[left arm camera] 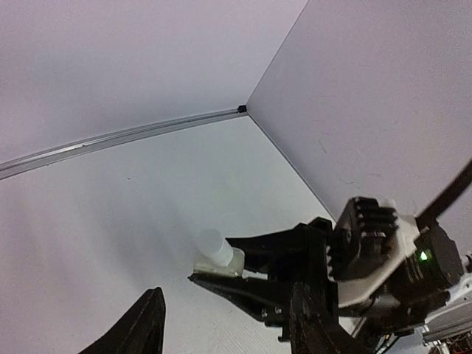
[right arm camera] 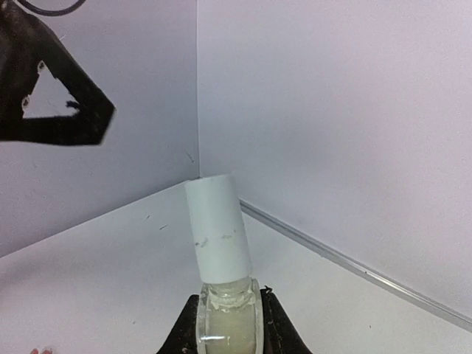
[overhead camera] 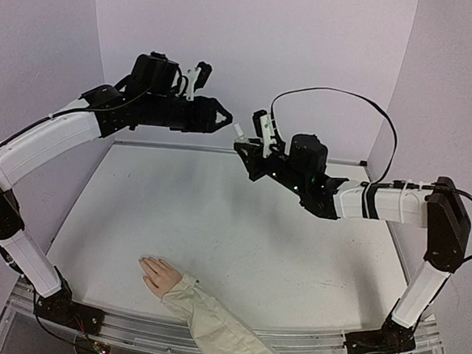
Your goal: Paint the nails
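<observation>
Your right gripper point(right arm camera: 228, 332) is clamping tight on the glass body of the small white-capped bottle point(right arm camera: 217, 228), holding it up above the worktop point(overhead camera: 295, 254). Your left gripper point(overhead camera: 222, 118) is standing with its jaws apart, gripping nothing, just beside the bottle's top. The nails point(overhead camera: 143, 261) are lying at the fingertips of the pink mannequin hand point(overhead camera: 162, 275), flat near the worktop's front edge, well apart from both grippers.

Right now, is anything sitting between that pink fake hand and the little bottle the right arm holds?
Nothing: the overhead view shows only bare white table between the mannequin hand and the raised white-capped bottle.
</observation>
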Tool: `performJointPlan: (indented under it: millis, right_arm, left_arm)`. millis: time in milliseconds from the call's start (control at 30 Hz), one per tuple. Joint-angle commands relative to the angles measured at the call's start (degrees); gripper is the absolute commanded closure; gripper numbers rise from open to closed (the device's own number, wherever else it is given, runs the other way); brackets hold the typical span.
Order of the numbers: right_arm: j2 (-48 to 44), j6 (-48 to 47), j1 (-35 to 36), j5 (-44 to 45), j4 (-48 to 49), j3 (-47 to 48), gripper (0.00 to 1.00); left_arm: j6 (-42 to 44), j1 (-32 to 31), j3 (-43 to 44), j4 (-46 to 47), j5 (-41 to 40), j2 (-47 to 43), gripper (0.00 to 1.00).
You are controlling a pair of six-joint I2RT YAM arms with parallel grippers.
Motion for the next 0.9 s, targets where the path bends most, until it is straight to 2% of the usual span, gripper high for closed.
performJointPlan:
  millis: [0,133,267,433,567,867]
  right_arm:
    - [-5.86,1.41,-1.03,-13.61,-5.21,4.32,1.0]
    - [-4.97,4.39,-1.12,-17.31,-5.6,5.42,1.0]
    - [-3.76,4.44,-1.57,-20.36,-5.65,6.27,1.0]
    - [-3.09,2.7,-2.7,-25.31,-8.25,7.91,1.0]
    - [-1.23,-0.09,-2.7,-28.51,-11.91,10.22,1.0]
    - [0.26,-0.13,-2.66,-32.78,-12.96,11.56,1.0]
  left_arm:
    - [-1.43,4.55,-3.74,4.83,11.45,-6.52,0.45]
    - [-3.82,5.87,-3.56,6.88,15.38,-5.05,0.27]
    - [-2.77,6.66,-2.48,5.06,17.41,-5.64,0.2]
    - [0.23,9.49,2.53,-8.85,22.63,-5.36,0.21]
    - [4.34,9.81,10.52,-20.36,27.18,-0.81,0.22]
    - [5.89,9.83,14.3,-23.87,29.3,3.42,0.36]
